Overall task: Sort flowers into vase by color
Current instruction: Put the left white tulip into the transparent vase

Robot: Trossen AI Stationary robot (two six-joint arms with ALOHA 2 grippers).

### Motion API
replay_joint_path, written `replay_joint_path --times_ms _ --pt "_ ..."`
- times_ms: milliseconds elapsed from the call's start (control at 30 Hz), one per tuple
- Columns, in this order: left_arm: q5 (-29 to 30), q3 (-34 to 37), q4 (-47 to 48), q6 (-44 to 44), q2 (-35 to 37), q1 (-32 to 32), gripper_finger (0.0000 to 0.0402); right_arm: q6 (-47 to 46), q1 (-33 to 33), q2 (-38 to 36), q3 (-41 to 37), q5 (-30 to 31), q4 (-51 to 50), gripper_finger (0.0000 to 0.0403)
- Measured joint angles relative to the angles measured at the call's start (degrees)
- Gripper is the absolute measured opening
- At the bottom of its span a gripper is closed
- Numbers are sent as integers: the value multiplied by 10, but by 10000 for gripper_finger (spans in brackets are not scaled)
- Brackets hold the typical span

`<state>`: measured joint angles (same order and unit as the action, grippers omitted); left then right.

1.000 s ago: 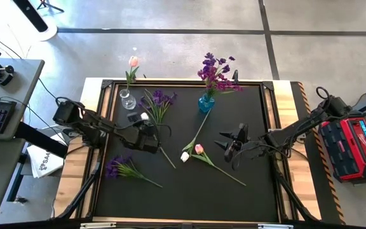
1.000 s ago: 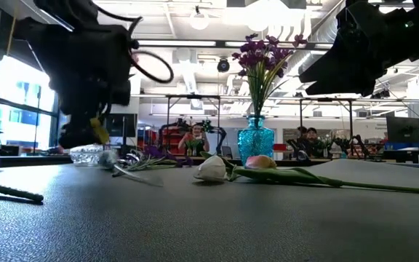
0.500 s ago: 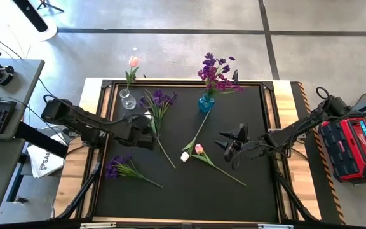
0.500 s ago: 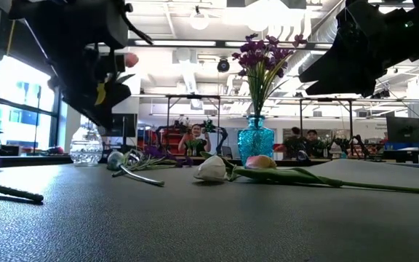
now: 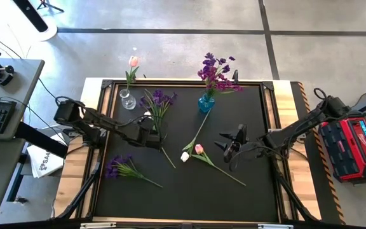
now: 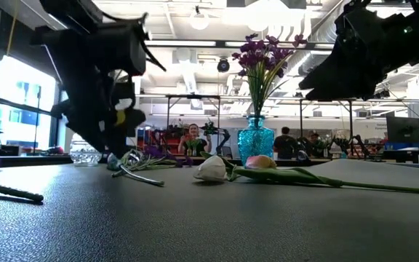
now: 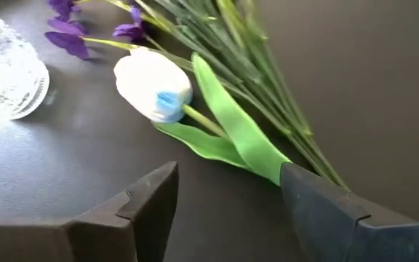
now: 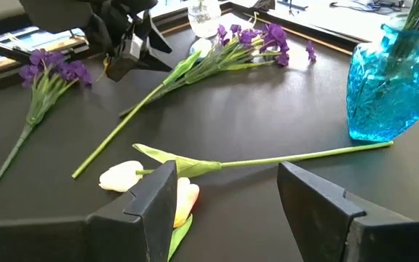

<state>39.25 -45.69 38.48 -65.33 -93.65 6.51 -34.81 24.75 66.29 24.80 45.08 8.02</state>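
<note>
Two tools are out, both spread and empty: the left tool (image 7: 224, 200) hangs low over a white tulip (image 7: 153, 86) near the surface's far-left corner, beside the clear vase (image 5: 127, 99); the right tool (image 5: 229, 145) waits mid-surface. The step looks like picking that tulip; next calls for dropping and closing on its stem. White bud, green leaves, lying against purple flowers (image 5: 158, 100).
</note>
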Motion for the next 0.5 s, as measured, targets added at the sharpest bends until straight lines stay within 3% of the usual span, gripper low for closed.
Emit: replay_joint_path --times_ms 333,500 --pt "3 0 -23 27 -36 -32 187 -10 0 47 0 0 45 208" --pt "2 0 57 49 -27 -32 184 -8 0 49 0 0 49 208"
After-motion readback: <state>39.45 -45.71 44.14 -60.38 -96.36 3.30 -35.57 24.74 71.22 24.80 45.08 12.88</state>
